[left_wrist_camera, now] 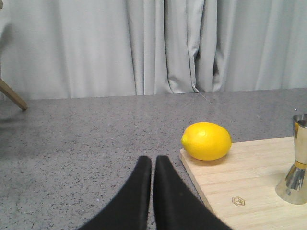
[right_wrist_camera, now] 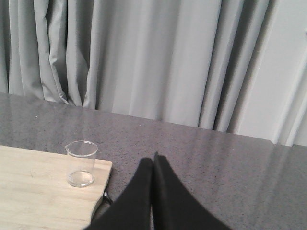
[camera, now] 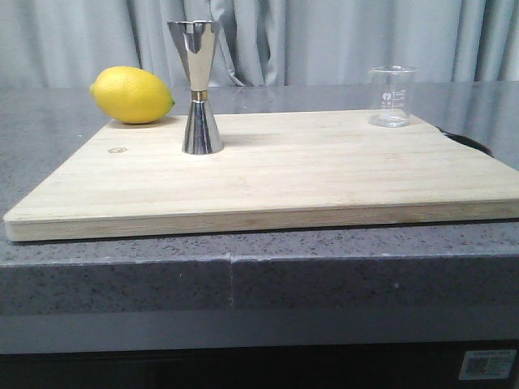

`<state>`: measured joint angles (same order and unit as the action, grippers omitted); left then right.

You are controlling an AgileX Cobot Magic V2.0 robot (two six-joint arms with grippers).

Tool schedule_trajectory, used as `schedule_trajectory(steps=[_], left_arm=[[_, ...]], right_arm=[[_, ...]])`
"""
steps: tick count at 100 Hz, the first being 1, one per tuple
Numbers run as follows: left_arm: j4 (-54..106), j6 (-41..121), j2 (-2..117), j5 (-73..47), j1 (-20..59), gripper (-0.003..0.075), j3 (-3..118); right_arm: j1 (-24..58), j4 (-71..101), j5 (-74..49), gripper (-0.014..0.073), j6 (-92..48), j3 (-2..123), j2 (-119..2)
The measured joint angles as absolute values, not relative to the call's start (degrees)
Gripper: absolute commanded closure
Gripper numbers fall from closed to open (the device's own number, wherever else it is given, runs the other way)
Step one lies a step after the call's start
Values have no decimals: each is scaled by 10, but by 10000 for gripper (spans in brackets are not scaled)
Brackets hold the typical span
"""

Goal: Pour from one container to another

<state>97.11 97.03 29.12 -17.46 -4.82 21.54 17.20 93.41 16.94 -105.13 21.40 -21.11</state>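
pre-grasp state: both tools clear of the board

the left tool is clenched, fingers pressed together with nothing between them, over the bare tabletop beside the near-left corner of the wooden cutting board. the right tool is likewise clenched and empty, over the tabletop just off the board's right edge. neither tool appears in the front view.

nearest the left tool lies a lemon, at the board's far-left corner. the steel double jigger stands upright on the board, just to the right of the lemon. the glass beaker stands upright at the far-right corner of the board, near the edge and well apart from the jigger. whether it holds any liquid cannot be told.

handling judgement: the beaker is likely light, rigid, smooth and breakable. grip it across the mid-wall, below the rim, with moderate force, pouring lip turned toward the jigger. the right tool is closer and must open first. the jigger is narrow-waisted and top-heavy in form; a nudge could tip it, so bracing it at the gold band with the left tool is advisable.
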Motion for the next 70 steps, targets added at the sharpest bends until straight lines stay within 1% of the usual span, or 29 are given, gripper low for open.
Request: schedule_trajectory(steps=[40,70], left_arm=[[1009,979,136,-170,-48,739,97],[1014,979,82,-169,-48,739,35]], right_arm=[[172,946,135,664,-1052,127,-96],[172,946,131,664,-1052,104,-60]])
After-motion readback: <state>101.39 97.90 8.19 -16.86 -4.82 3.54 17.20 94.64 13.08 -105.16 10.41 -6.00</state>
